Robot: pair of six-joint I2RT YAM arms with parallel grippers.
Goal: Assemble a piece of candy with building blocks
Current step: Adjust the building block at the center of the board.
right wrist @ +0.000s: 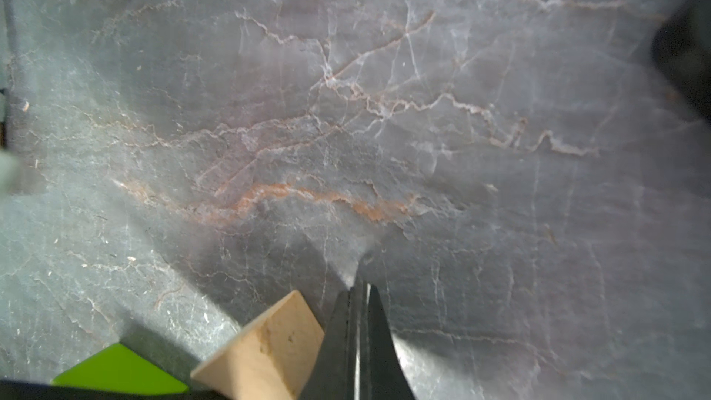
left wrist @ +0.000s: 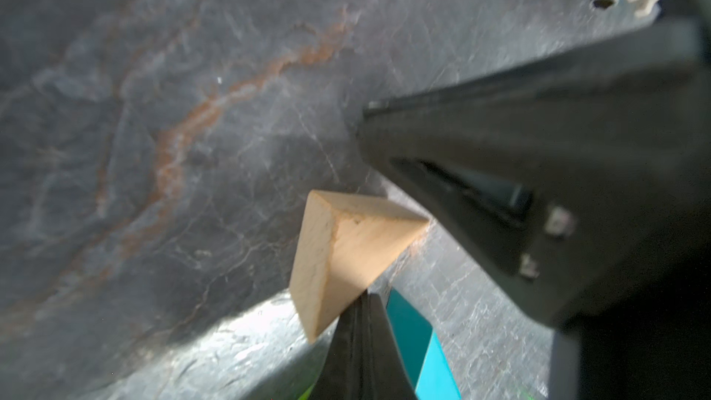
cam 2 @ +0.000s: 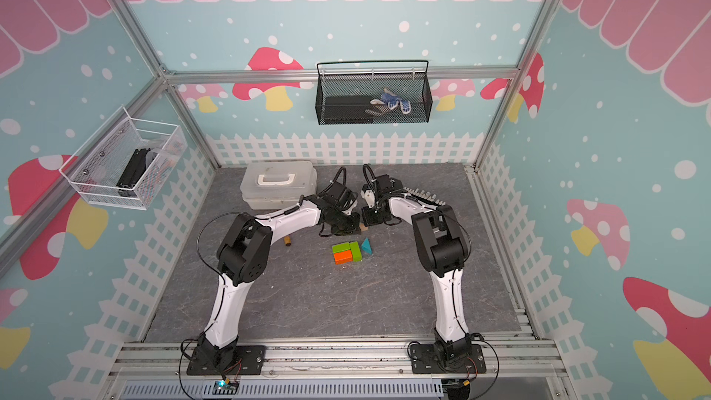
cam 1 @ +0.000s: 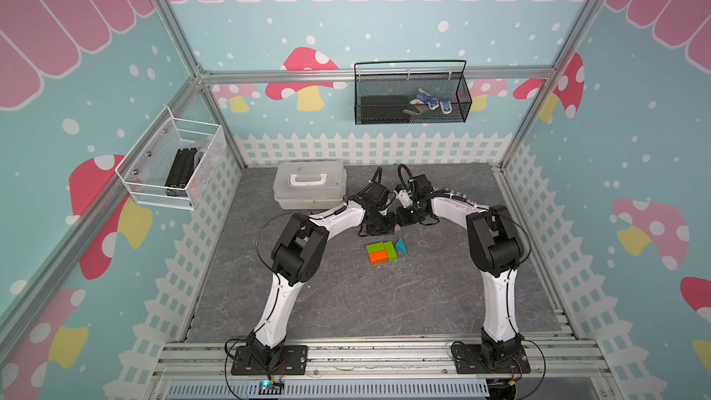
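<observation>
Two lime-green cuboids and an orange cuboid lie packed together as a rectangle mid-table. The teal prism stands just right of them. Just behind this group lies the tan prism, loose on the table. My left gripper is shut, and its tip rests against the tan prism's edge. Shut as well, my right gripper has its tip close beside the same tan prism. Neither gripper holds anything. In both top views the two wrists meet over the tan prism and hide most of it.
A white plastic case with a handle sits at the back left of the table. A row of metal bits lies behind my right arm. A small brown cylinder lies beside my left forearm. Wire baskets hang on the walls.
</observation>
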